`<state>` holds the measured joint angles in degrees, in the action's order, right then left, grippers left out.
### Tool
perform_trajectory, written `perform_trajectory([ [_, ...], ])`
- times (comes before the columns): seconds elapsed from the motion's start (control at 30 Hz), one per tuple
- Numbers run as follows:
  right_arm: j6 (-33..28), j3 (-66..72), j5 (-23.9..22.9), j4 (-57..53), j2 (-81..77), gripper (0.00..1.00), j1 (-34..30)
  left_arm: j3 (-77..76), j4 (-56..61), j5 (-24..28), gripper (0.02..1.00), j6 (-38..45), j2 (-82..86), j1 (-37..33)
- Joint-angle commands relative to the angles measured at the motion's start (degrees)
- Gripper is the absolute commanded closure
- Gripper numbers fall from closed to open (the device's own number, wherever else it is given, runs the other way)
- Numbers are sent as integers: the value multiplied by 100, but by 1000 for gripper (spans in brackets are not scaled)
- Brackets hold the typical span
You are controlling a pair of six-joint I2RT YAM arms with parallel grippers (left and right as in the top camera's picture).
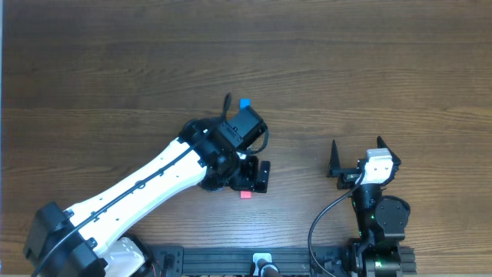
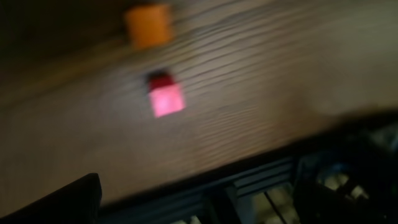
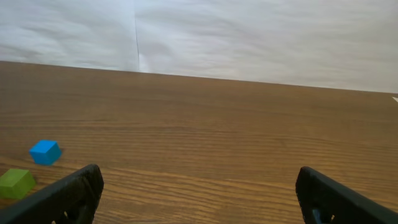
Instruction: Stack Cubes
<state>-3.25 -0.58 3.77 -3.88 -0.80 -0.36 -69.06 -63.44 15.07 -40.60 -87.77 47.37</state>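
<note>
The red cube [image 1: 246, 194] sits nearest, loose on the table [image 1: 400, 61] by the arms' bases. The left gripper [image 1: 257, 178] hangs just beyond it, jaws spread and empty. Off to the right, the right gripper [image 1: 357, 158] gapes wide, holding nothing. Farthest lies the blue cube [image 1: 244, 102]. An off-centre descent could, I reckon, shove the red cube aside.

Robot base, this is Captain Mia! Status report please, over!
Left pincer open, near red cube. Right pincer open, empty. Nothing stacked yet. Nothing in the way, over.
</note>
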Motion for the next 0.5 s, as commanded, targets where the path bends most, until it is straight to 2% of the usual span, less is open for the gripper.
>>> perform_trajectory([
  [0.03, -24, 28, 2, -17, 48, 7, -31, 28, -345, -442, 18, -1735, -66, 238],
  [0.33, -24, 28, 2, -17, 48, 7, -31, 758, 614, -492, 18, -1862, -181, 391],
  [0.5, -24, 28, 2, -17, 48, 9, -31, 922, 807, -1088, 18, -1928, -422, 472],
])
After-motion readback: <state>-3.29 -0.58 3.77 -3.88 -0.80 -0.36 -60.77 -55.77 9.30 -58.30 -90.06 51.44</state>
